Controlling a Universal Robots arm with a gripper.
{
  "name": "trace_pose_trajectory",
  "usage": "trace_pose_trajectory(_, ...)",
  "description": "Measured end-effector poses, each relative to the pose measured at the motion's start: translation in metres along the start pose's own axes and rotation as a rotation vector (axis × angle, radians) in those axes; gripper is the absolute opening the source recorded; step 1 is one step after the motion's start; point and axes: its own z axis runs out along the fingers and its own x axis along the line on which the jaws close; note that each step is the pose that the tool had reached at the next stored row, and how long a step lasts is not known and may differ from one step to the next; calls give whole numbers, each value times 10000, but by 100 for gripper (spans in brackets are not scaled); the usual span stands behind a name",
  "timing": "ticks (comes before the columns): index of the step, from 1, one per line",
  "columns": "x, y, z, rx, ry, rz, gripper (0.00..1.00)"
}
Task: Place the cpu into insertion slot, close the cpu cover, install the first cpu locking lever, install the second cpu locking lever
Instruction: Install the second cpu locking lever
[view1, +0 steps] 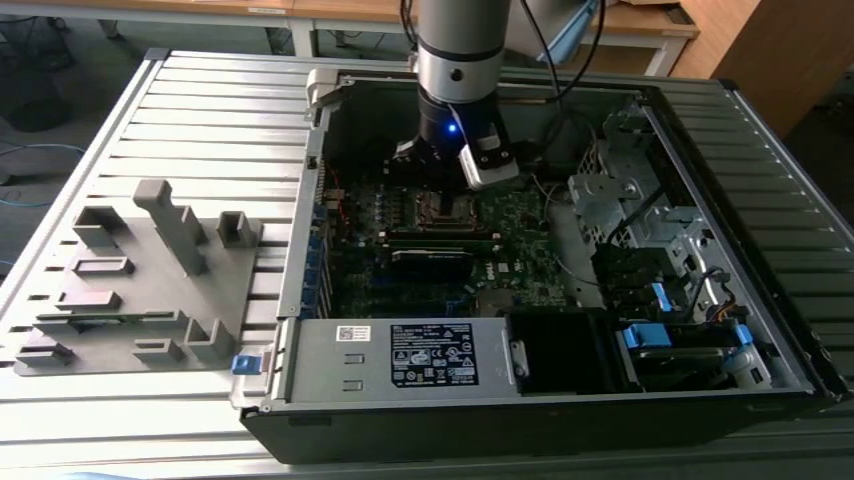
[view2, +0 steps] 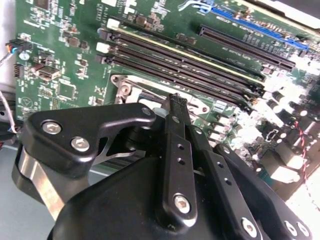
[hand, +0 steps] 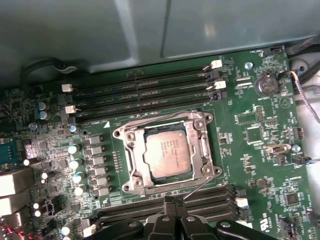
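The cpu (hand: 169, 152) lies flat in the insertion slot (hand: 125, 136), its grey top facing up. The silvery cpu cover (hand: 202, 145) is down over it and frames its edges. A thin wire locking lever (hand: 200, 186) slants away from the slot's corner towards my fingertips. My gripper (hand: 170, 202) is shut, its tips just beside the slot at the lever's free end; whether they touch the wire I cannot tell. In the second wrist view the gripper (view2: 175, 100) points at the slot's rim (view2: 124, 89). In the exterior view the arm (view1: 461, 70) stands over the slot (view1: 441, 208).
Long black memory slots (hand: 145, 95) run on both sides of the socket, with capacitors (hand: 75, 162) close by. The open computer case (view1: 534, 400) walls in the board, with a power supply (view1: 400, 355) and drive cage (view1: 627, 200). A grey fixture (view1: 147, 280) sits at the exterior view's left.
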Motion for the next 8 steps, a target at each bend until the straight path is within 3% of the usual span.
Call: trace_pose_trajectory(8, 71, -43, 54, 1, 1, 0, 11)
